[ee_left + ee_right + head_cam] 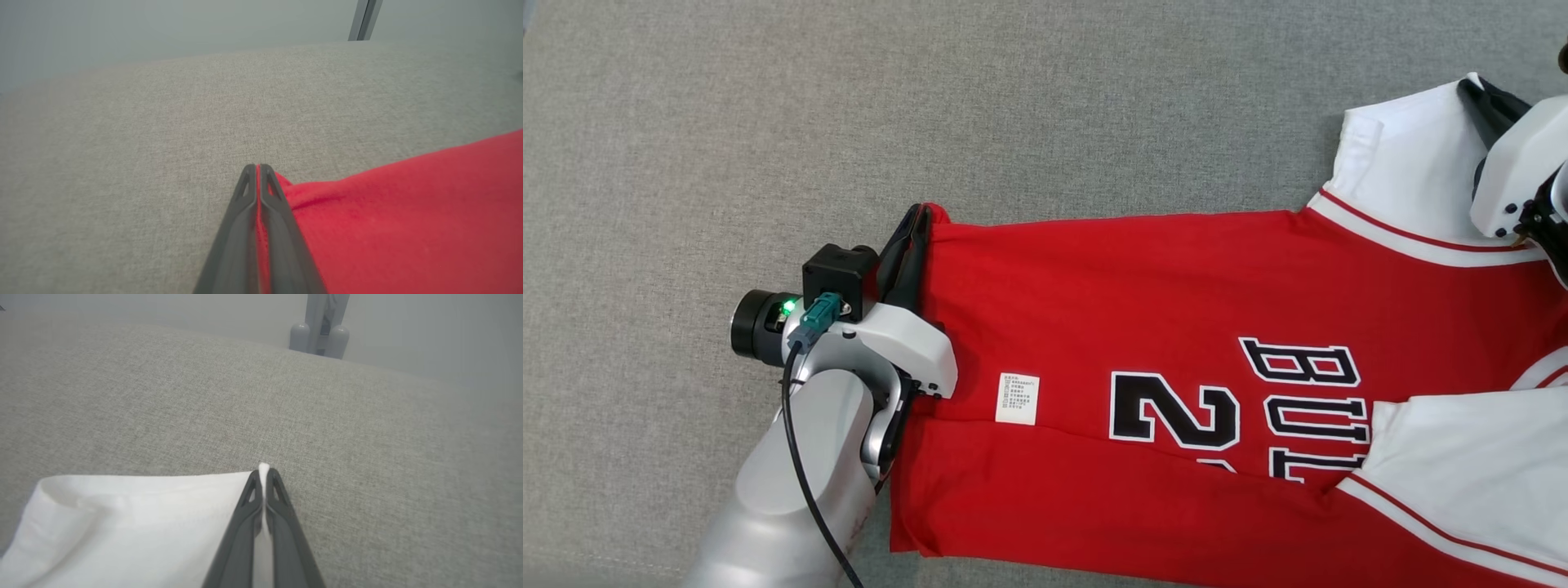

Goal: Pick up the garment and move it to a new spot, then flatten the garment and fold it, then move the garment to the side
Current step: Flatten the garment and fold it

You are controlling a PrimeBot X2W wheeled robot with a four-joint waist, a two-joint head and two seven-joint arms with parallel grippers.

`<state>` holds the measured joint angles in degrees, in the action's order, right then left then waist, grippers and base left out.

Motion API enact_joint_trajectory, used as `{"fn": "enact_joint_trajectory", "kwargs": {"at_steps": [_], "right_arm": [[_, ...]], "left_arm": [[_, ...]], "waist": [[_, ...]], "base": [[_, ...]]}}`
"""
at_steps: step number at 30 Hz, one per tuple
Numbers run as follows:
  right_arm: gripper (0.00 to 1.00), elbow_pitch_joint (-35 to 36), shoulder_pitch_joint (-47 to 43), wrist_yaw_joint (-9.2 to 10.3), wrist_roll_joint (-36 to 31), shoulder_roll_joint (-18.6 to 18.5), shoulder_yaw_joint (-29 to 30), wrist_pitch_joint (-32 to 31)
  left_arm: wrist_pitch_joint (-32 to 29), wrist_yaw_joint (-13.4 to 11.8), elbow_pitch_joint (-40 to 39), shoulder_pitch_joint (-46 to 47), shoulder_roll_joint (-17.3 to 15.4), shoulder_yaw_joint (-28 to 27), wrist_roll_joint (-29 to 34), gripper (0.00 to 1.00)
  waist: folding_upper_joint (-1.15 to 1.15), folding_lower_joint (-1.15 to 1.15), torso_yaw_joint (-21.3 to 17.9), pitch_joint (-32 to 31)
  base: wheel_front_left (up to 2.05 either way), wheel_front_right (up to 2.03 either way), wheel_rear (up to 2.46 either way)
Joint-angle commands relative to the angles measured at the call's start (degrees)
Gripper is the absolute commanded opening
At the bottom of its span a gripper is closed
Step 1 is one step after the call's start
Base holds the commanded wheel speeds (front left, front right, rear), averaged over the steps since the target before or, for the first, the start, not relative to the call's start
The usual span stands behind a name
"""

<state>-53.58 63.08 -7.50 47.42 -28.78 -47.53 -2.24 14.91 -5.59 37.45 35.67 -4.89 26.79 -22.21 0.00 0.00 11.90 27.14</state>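
**A:** Head view first. The red garment (1176, 327) lies spread across the grey surface (849, 98), with its hem to the left and its white sleeves to the right. The black lettering edged in white reads "BUL" before a folded sleeve cuts it off, and there's a big "2" beside it.

**B:** There's a white care label (1018, 399) near the hem too, but the print is too small to read. The left gripper (920, 211) is at the upper hem corner. The right gripper (1474, 86) is over on the upper white sleeve (1405, 163).

**A:** Left wrist view now. The jaws are pressed together with a sliver of red cloth pinched between them. The rest of the garment lies to their right on the surface.

**B:** Right wrist view, and it's the same picture in white! The jaws are closed tight on the sleeve's edge, and a strip of white fabric pokes out past the tips. The sleeve lies flat to their left.
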Motion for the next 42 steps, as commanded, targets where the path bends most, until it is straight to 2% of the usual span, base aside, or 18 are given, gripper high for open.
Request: {"fn": "enact_joint_trajectory", "kwargs": {"at_steps": [1,9,16,23,30,42], "right_arm": [[0.0,-0.16,0.41,0.02,0.37,-0.24,-0.41,1.01],[0.0,0.63,-0.63,0.02,1.61,-0.59,-3.08,12.14],[0.0,4.62,-5.44,0.02,5.52,-2.02,-4.19,16.68],[0.0,12.27,-12.53,0.02,10.45,-4.51,-3.46,17.49],[0.0,18.98,-18.8,0.02,12.64,-7.32,-2.1,17.51],[0.0,26.3,-27.62,0.02,17.29,-11.24,-3.26,16.18]], "left_arm": [[0.26,0.17,0.19,0.87,-0.26,-0.4,0.45,0.0],[0.26,0.41,0.64,0.12,-0.75,-2.49,1.38,0.0],[0.26,0.44,0.82,-1.44,-1.35,-3.82,2.06,0.0],[0.26,1.15,1.08,-4.01,-2.53,-3.96,2.57,0.0],[0.26,1.68,0.82,-6.71,-3.99,-3.9,2.25,0.0],[-0.5,2.11,-3.19,-13.41,-5.46,-1.54,2.44,0.0]], "waist": [[0.0,0.0,-0.14,-0.23],[0.0,0.0,-1.67,-2.42],[0.0,0.0,-3.12,-5.98],[0.0,0.0,-5.04,-9.69],[0.0,0.0,-6.35,-12.94],[0.0,0.0,-5.7,-16.86]], "base": [[0.0,0.0,0.0],[0.0,0.0,0.0],[0.0,0.0,0.0],[0.0,0.0,0.0],[0.0,0.0,0.0],[0.0,0.0,0.0]]}}
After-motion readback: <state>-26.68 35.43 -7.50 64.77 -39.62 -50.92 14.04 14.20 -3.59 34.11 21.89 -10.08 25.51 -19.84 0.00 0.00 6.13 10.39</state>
